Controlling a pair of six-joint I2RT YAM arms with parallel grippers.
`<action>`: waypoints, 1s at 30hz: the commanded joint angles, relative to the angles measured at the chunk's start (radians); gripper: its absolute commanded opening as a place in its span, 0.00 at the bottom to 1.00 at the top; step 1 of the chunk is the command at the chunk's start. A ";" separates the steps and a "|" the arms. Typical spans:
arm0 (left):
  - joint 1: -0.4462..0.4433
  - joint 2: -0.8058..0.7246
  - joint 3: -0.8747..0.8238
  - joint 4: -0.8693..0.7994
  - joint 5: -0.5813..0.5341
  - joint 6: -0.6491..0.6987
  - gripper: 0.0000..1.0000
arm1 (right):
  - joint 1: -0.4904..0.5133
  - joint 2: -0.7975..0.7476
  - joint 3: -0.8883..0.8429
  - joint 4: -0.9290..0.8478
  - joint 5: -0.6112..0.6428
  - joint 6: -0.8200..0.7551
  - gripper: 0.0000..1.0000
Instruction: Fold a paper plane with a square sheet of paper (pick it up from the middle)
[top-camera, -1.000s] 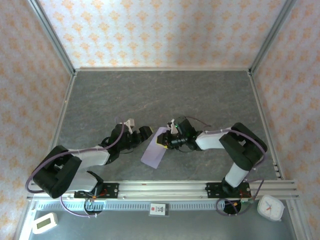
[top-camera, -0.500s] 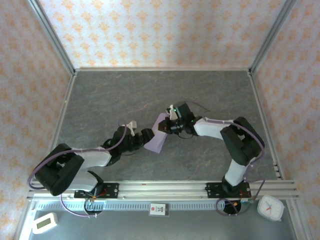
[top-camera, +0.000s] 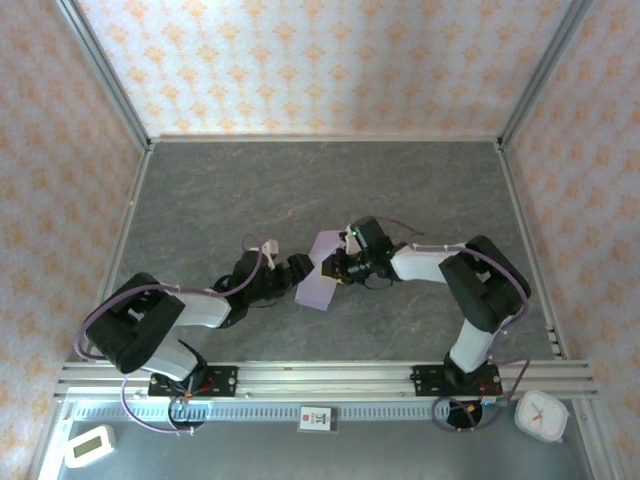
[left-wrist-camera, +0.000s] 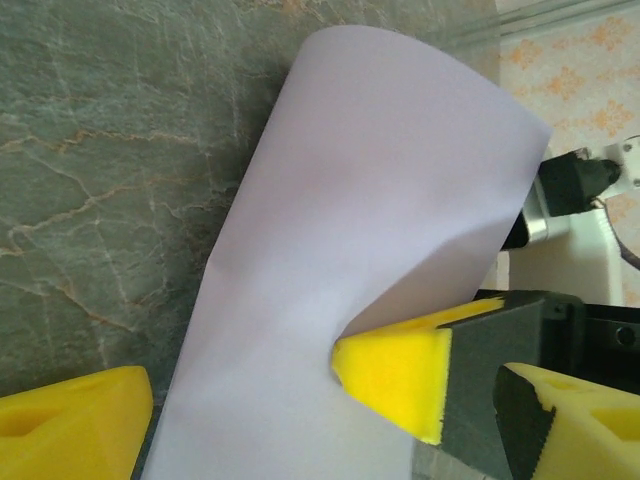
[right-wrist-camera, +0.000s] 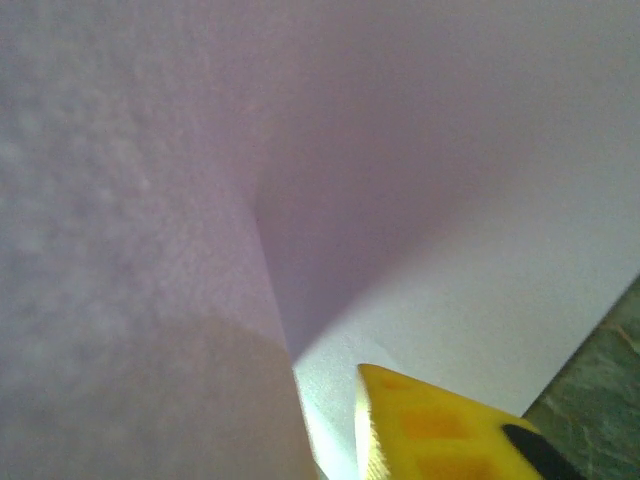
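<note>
The right gripper is drawn in narrow and pinches the sheet of paper at its right edge. In the left wrist view one yellow finger of it presses on the near face of the lavender sheet, which curls over the fingertip (the partner finger is hidden behind the paper). From the right wrist the sheet looms very close, with a crease running down toward that gripper's yellow finger.

The left gripper stands wide and holds nothing. Its two yellow fingers sit far apart at the bottom of its own view, with the sheet's lower part between them.

The sheet is bowed rather than flat and sits directly between the two grippers, near the middle of the grey worktop. Whether its lower edge touches the worktop I cannot tell.

Compared with a second ago, the sheet is a little farther from the arm bases and looks shorter and more curled. The left gripper, then slightly apart from it, has closed in on the sheet's left edge.
</note>
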 joint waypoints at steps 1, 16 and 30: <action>-0.009 0.014 0.025 0.058 -0.022 -0.008 0.90 | 0.005 -0.036 -0.028 0.120 -0.039 0.064 0.16; -0.024 0.031 0.028 0.098 -0.032 -0.028 0.90 | 0.002 -0.019 -0.179 0.674 -0.199 0.369 0.02; 0.052 -0.056 0.052 -0.074 -0.079 0.022 0.93 | 0.004 -0.003 -0.066 0.203 -0.072 0.088 0.11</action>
